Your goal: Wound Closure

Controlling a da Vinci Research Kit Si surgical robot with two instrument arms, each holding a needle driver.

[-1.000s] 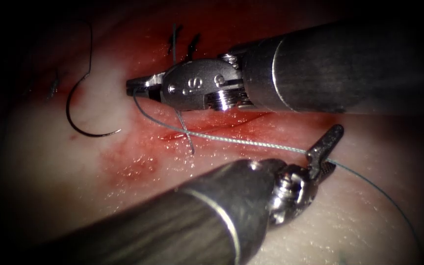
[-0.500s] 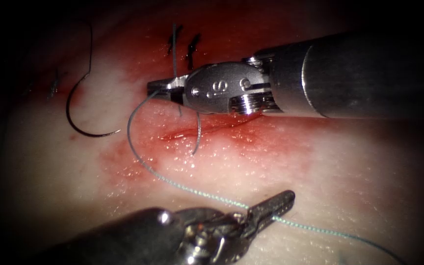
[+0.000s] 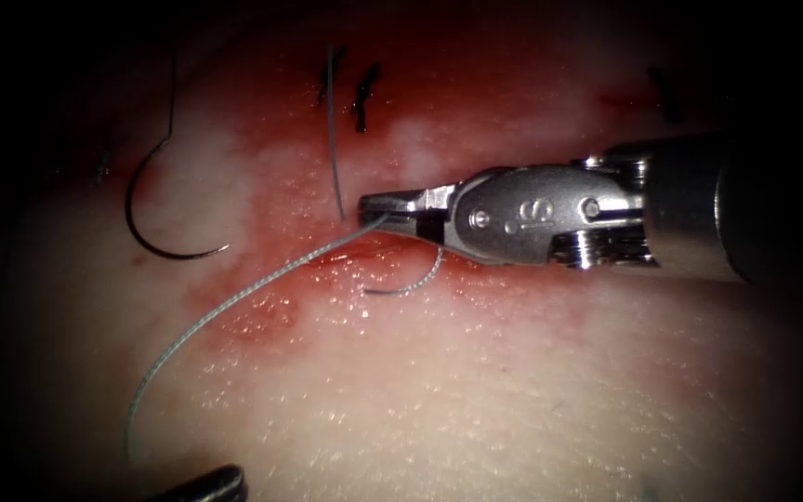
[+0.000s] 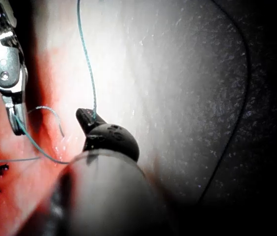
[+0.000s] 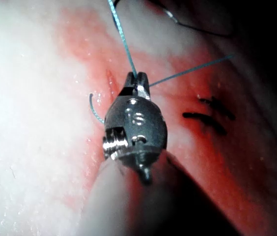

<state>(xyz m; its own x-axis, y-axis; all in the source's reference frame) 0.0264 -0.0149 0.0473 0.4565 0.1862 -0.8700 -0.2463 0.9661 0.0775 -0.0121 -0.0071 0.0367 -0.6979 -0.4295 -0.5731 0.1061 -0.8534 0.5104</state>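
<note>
1. Presently, the thread (image 3: 234, 302) is gripped in the closed jaws of the right tool (image 3: 378, 209), right at the cut (image 3: 364, 249) in the tissue (image 3: 476, 390); from there it is seen arcing down and to the left toward the left tool (image 3: 211, 483).
2. In the left wrist view the thread (image 4: 90, 73) is seen running into the tip of the left tool (image 4: 87, 118), so it is judged to be held there with the jaws closed.
3. The needle (image 3: 155, 209) is held by neither tool; it is seen lying free on the tissue, well left of the cut, not driven in.
4. Dark stitches (image 3: 360, 93) are already placed above the cut, and a short curled thread end (image 3: 411, 284) lies just below the right tool.
5. The cut under the right tool appears red and not yet drawn together, so closure is judged partly done, with more stitching left.
6. Open tissue is left below and to the right of the cut; room is tighter near the stitches and where the thread crosses toward the left tool.
</note>
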